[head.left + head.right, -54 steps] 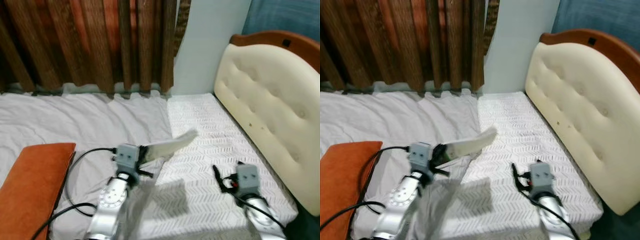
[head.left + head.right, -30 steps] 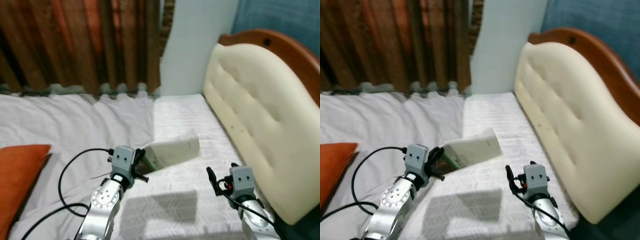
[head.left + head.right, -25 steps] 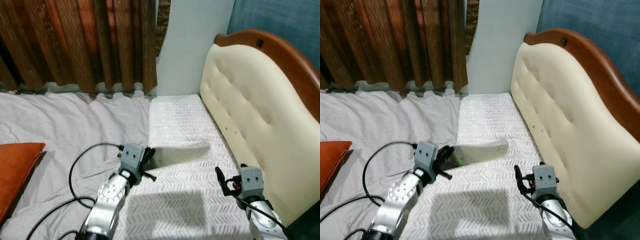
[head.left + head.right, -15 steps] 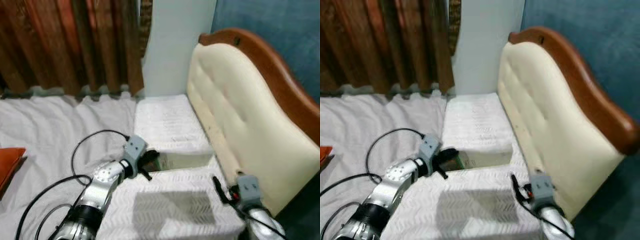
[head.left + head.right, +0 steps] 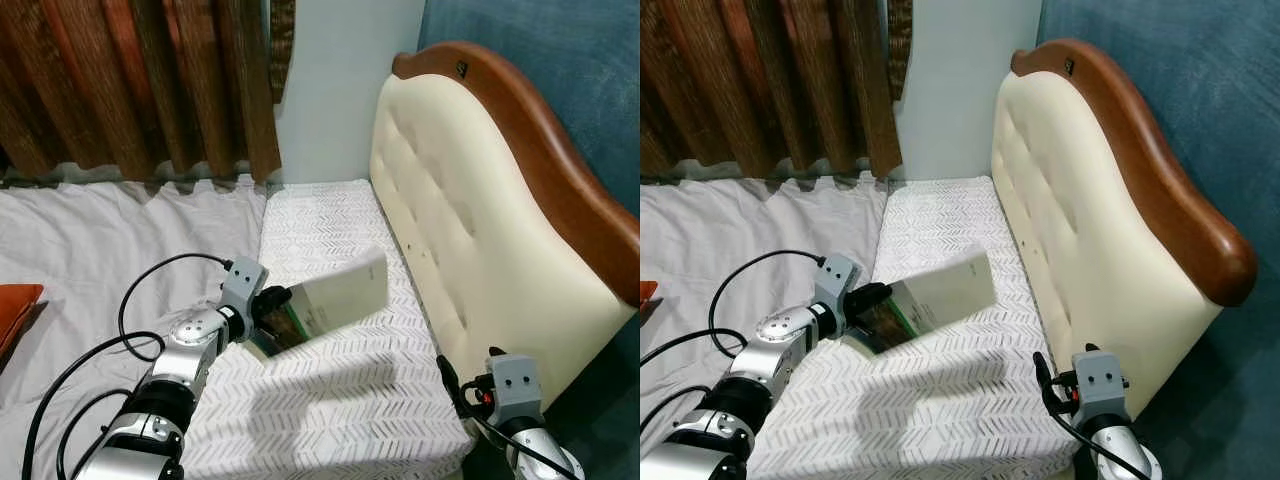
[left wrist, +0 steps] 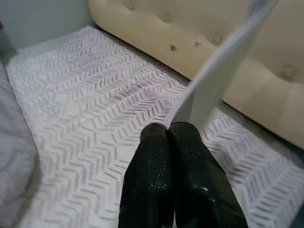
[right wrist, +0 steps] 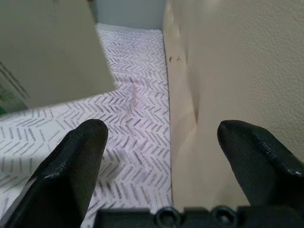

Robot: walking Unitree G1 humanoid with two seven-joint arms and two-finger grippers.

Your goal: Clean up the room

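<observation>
Beside the headboard [image 5: 470, 210], above the bed [image 5: 330, 225]: my left gripper [image 5: 272, 303] pinches a thin book [image 5: 330, 300] aloft. My right gripper [image 7: 161, 137] hangs wide apart near the headboard's foot.

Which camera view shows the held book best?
The left eye view: the book shows whole, held above the bed by the left end effector. The left wrist view catches it edge-on; the right wrist view shows one pale corner.
</observation>
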